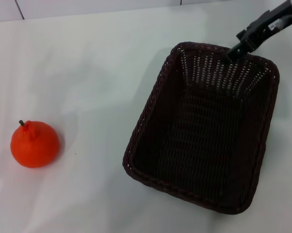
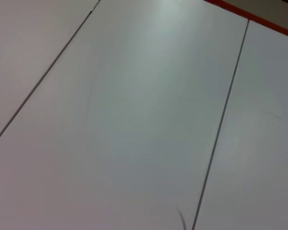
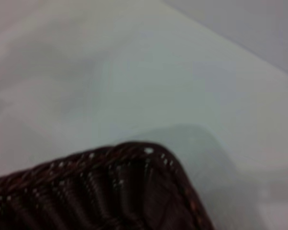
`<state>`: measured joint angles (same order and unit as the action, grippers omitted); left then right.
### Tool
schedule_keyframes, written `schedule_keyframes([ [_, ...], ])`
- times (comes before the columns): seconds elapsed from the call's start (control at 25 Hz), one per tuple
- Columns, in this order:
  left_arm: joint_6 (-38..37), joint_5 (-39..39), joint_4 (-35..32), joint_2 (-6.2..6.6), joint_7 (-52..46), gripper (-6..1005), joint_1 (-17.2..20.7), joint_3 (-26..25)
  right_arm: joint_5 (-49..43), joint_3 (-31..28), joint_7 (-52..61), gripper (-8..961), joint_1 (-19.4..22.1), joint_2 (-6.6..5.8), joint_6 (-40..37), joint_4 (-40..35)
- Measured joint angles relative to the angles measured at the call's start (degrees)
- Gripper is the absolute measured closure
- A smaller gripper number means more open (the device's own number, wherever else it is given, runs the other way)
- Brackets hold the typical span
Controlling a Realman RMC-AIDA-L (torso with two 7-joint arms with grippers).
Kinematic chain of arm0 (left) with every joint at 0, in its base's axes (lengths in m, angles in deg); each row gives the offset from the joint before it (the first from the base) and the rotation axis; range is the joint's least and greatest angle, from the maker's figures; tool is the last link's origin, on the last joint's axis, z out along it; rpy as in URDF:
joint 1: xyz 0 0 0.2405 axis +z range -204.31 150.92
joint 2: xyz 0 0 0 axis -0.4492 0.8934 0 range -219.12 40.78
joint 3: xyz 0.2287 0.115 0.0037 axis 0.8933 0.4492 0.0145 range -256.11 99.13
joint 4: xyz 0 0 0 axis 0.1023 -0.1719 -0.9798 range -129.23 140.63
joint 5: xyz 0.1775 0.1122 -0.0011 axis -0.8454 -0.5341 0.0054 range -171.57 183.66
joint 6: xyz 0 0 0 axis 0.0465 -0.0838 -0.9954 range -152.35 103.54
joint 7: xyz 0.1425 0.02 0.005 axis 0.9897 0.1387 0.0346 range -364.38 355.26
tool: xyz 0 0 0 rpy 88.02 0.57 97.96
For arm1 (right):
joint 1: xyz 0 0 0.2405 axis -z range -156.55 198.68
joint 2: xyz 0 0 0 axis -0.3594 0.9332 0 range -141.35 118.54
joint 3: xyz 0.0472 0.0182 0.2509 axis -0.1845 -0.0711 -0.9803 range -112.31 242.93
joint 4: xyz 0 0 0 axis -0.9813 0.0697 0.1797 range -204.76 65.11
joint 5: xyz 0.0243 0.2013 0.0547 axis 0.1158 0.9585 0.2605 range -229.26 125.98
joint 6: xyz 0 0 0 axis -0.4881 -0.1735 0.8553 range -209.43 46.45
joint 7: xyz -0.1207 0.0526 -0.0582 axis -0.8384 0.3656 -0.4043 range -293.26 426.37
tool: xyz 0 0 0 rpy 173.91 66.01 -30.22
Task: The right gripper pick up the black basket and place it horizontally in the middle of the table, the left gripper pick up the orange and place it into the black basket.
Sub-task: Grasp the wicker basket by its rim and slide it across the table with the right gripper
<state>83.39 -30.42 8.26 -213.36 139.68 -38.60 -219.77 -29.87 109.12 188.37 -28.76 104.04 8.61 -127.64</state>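
Observation:
The black basket (image 1: 204, 128) stands on the white table (image 1: 97, 73) at the right of the head view, open side up and turned at a slant. Its rim corner also shows close up in the right wrist view (image 3: 134, 158). My right gripper (image 1: 233, 51) reaches in from the top right and its tip is at the basket's far rim. The orange (image 1: 34, 144) sits upright on the table at the far left, well apart from the basket. My left gripper is out of view; the left wrist view shows only bare white wall panels.
Seam lines run between the wall panels in the left wrist view, and an orange-red strip (image 2: 259, 17) edges them. The table's back edge (image 1: 88, 10) lies at the top of the head view.

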Motion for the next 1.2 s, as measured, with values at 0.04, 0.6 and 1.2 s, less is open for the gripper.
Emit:
schedule_keyframes([
  [0.04,0.01,0.01,0.0,0.0,0.0,252,0.0,0.0,-0.11,0.36,-0.36,93,0.04,-0.11,-0.64,1.19],
  [0.6,-0.13,-0.29,-0.19,-0.13,-0.02,251,-0.33,0.44,3.37,1.43,-7.76,173,-0.39,-0.71,-6.91,10.35],
  [1.2,0.15,-0.34,-0.68,-0.27,-0.02,250,-0.31,0.49,-0.61,0.93,-3.43,743,-0.46,-2.48,1.57,11.01],
])
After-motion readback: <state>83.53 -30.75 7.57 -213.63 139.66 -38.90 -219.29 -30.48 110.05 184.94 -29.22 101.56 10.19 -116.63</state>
